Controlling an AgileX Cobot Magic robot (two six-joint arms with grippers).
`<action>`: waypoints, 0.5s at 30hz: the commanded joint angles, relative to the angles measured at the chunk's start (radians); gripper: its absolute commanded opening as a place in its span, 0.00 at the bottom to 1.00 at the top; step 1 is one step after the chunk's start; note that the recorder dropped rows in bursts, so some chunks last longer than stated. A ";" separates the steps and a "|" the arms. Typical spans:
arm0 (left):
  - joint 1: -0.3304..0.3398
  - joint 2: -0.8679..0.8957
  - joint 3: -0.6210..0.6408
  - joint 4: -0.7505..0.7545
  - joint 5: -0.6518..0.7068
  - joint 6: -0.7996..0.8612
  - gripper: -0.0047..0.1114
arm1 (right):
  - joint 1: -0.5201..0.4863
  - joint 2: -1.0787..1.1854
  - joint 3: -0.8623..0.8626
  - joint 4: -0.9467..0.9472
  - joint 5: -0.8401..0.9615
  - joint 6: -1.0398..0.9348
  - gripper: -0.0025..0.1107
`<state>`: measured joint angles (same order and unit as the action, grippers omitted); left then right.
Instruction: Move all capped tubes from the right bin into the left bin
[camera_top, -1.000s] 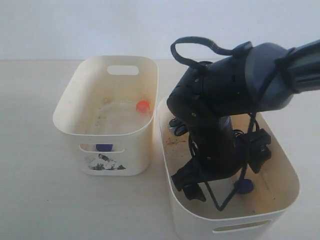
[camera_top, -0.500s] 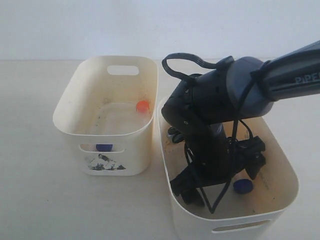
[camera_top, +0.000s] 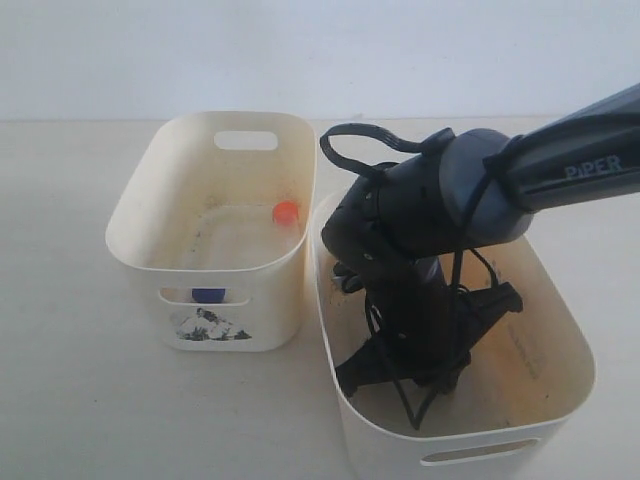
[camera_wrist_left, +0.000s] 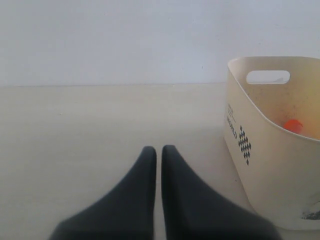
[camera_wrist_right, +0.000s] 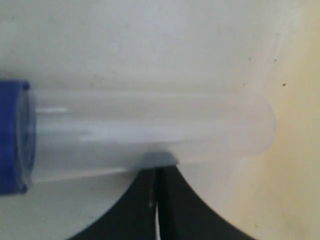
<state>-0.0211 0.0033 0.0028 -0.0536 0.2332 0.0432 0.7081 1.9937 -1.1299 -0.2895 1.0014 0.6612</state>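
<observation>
Logged a further drop of the black right arm (camera_top: 440, 200) into the plain cream plastic oblong right bin (camera_top: 560, 345) over the last second. Lost sight, in the exterior view, of the dark blue cap that showed by the wrist half a second ago; now covered by the arm. Found no shift in the cream plastic left bin with the small black ink drawing (camera_top: 270, 290) or in its contents. Located, in the right wrist view, one clear plastic tube with a dark blue screw cap (camera_wrist_right: 150, 130) on the right bin's floor, lying on its side, crosswise just beyond the tips of the right gripper (camera_wrist_right: 156, 167). Read that gripper's jaws as pressed together with only a hairline slit between them, tips at the tube's wall, tube not between the fingers; could not settle whether the tips touch it. Counted two items in the left bin: an orange-red round cap (camera_top: 286, 212) toward the far right of its floor, and a second dark blue cap (camera_top: 208, 295) seen through the near handle slot. Placed the right bin to the right of and nearer than the left bin, rims just beside each other. Noted the left gripper (camera_wrist_left: 159, 152) clamped to a thin slit, holding nothing, above the pale tabletop (camera_wrist_left: 75, 125), apart from the left bin.
</observation>
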 joint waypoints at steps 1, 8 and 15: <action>0.001 -0.003 -0.003 0.002 -0.001 -0.008 0.08 | -0.001 0.031 0.013 0.029 -0.081 0.009 0.02; 0.001 -0.003 -0.003 0.002 -0.001 -0.008 0.08 | -0.001 0.031 0.013 0.027 -0.082 0.009 0.02; 0.001 -0.003 -0.003 0.002 -0.001 -0.008 0.08 | -0.001 0.031 0.013 0.027 -0.069 0.009 0.02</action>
<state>-0.0211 0.0033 0.0028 -0.0536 0.2332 0.0432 0.7081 1.9937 -1.1299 -0.2951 1.0014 0.6655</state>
